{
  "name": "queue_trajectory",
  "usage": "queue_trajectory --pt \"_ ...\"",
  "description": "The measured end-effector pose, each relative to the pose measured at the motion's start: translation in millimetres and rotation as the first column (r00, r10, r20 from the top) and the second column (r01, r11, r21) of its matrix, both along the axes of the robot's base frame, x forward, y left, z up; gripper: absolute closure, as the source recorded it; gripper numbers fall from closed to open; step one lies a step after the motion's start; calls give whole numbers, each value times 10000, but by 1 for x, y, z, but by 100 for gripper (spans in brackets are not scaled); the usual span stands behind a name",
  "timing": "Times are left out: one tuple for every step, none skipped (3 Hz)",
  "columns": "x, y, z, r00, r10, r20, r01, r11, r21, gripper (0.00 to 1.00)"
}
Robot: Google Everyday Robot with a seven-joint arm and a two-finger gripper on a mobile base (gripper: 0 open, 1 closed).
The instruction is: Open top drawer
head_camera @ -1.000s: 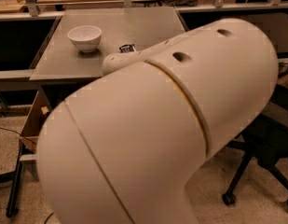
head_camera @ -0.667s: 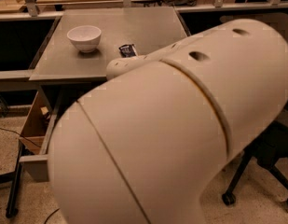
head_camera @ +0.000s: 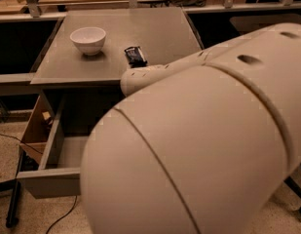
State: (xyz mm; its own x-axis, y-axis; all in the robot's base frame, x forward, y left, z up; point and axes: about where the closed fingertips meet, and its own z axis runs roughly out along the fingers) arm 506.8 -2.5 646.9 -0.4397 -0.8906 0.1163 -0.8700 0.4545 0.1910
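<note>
my arm (head_camera: 203,145) fills most of the view, a big pale shell. its narrow end reaches the front edge of the desk (head_camera: 155,23). my gripper is out of sight, somewhere behind or below that shell, so i cannot tell whether it is released, clenched or grasping anything.

the drawer (head_camera: 48,182) is low on the left, just under the desk top. it stands pulled well out: its grey front panel faces the camera and the grey box floor shows behind it. by my reckoning the opening is mostly or fully done.

what matters next is this: the panel's long axis runs left to right along the desk front, and the drawer travels at right angles to that, out toward the camera. the drawer lies down and to the left of my arm's narrow end, and its right part is hidden behind the arm. any further pull should be straight along the travel, not skewed, or the box could bind. i have only this one arm for it.

on the desk, a white bowl (head_camera: 88,39) and a dark packet (head_camera: 135,56) sit well apart from the drawer.
</note>
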Motion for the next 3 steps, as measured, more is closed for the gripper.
queue_trajectory --pt "-17 -16 -5 9971 631 -415 -627 9980 107 100" --pt "-28 -26 -7 9917 973 -846 -959 9952 201 100" --pt "-22 -29 2 9963 691 -520 -655 9955 681 100"
